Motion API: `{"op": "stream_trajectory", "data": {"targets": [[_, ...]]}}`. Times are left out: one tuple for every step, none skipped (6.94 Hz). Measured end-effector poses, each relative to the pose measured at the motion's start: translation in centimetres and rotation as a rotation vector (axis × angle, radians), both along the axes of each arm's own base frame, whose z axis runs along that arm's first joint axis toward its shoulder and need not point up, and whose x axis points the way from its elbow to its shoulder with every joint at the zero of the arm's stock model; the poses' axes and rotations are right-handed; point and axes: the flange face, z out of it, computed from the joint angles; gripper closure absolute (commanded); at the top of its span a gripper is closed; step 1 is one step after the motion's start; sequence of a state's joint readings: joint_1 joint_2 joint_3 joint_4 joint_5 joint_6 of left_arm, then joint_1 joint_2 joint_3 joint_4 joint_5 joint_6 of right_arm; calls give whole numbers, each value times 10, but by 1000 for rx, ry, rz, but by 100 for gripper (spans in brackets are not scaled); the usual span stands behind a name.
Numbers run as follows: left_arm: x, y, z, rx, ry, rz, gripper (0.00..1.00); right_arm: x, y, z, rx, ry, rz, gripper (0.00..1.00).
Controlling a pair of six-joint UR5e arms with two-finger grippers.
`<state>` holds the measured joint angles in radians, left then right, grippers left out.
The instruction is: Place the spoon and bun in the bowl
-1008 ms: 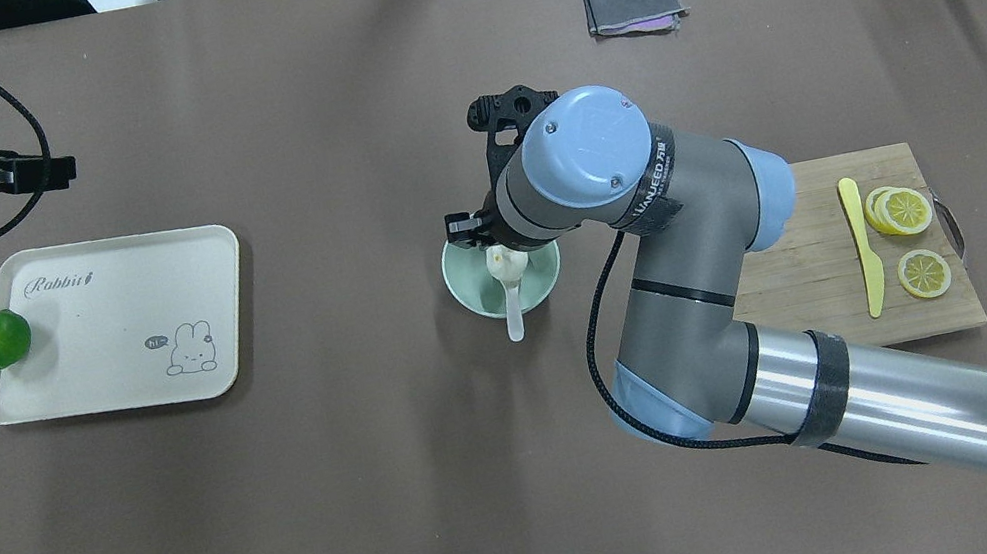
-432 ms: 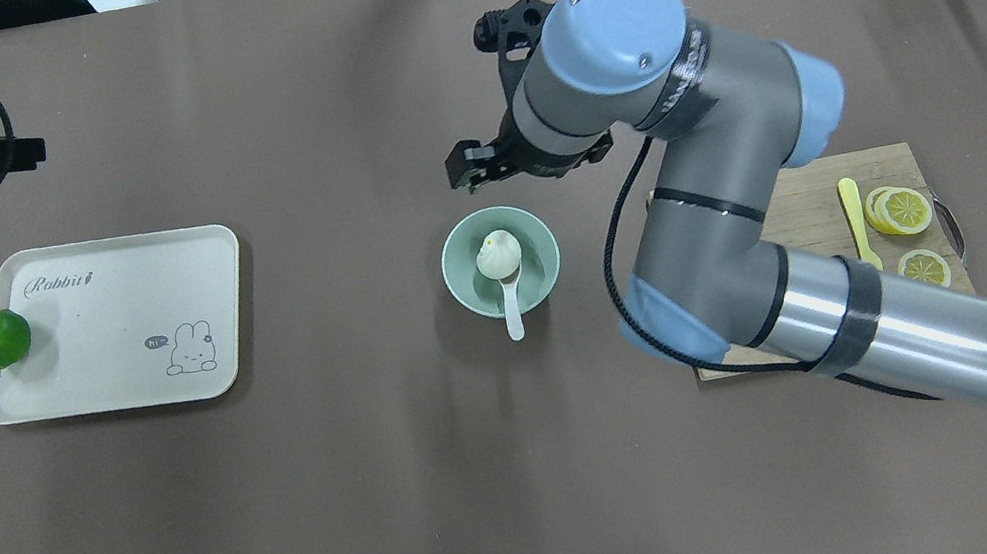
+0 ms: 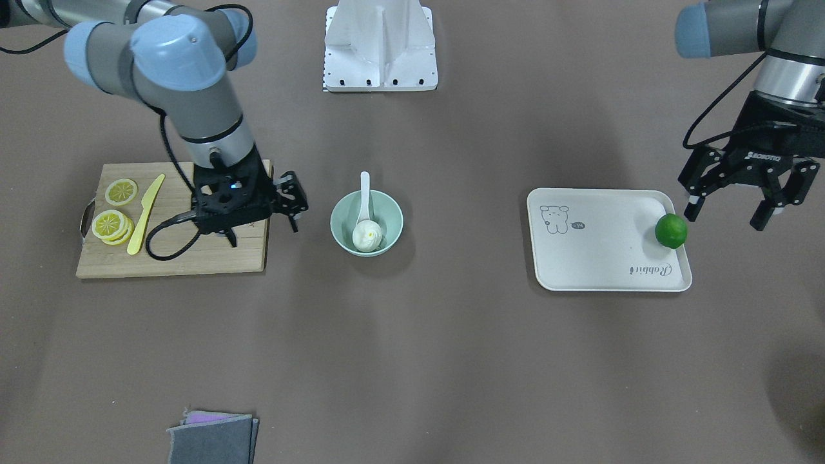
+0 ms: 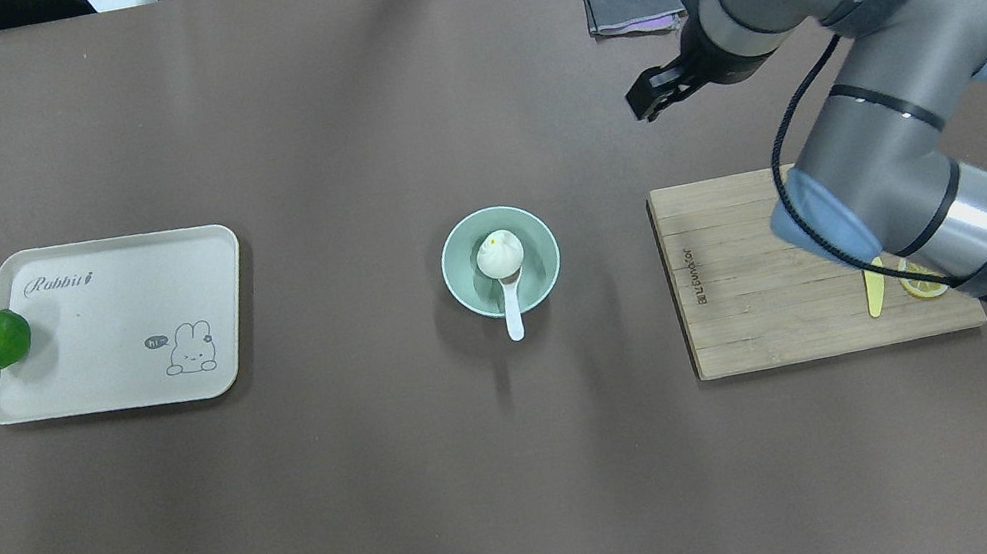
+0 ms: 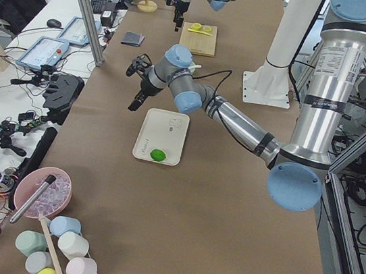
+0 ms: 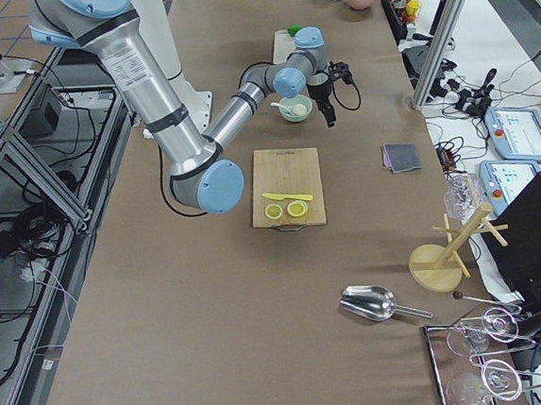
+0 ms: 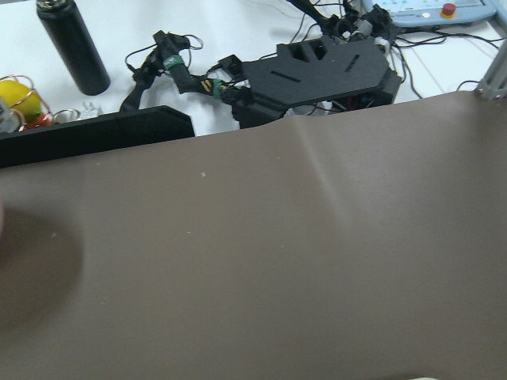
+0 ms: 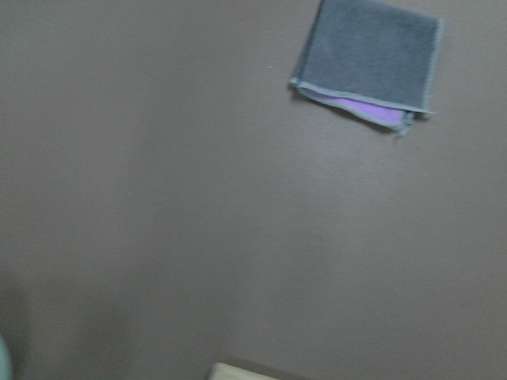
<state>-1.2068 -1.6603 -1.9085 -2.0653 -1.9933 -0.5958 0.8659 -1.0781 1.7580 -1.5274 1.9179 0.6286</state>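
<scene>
With my right gripper (image 3: pixel 263 232) open and empty near the bowl (image 3: pixel 388 216), bun (image 3: pixel 366 234) and spoon (image 3: pixel 365 190) both inside, 1 careless swing could clip the spoon's overhanging handle.

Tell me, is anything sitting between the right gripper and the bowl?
Nothing visible does. Only the table shows between the right gripper and the bowl. The bun and the spoon already sit in it.
</scene>
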Motion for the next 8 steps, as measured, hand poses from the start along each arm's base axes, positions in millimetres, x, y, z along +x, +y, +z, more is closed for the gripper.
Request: {"op": "stream_trajectory", "data": {"targets": [[-46, 1, 27, -23, -3, 39, 2, 37, -15, 41, 4, 68, -9, 0], [-84, 11, 54, -46, -2, 59, 2, 72, -31, 74, -21, 114, 14, 0], [-115, 23, 78, -72, -23, 67, 2, 119, -50, 102, -60, 133, 53, 0], [-143, 32, 102, -131, -54, 65, 2, 184, -64, 140, -102, 129, 54, 0], [-165, 39, 124, -201, -77, 64, 2, 261, -66, 194, -144, 97, 11, 0], [-179, 46, 150, -269, -82, 65, 2, 325, -52, 253, -198, 49, -6, 0], [-185, 54, 177, -326, -76, 68, 2, 363, -28, 298, -243, 22, -1, 0], [-186, 63, 199, -371, -69, 70, 2, 383, -2, 327, -275, 13, 7, 0]]}}
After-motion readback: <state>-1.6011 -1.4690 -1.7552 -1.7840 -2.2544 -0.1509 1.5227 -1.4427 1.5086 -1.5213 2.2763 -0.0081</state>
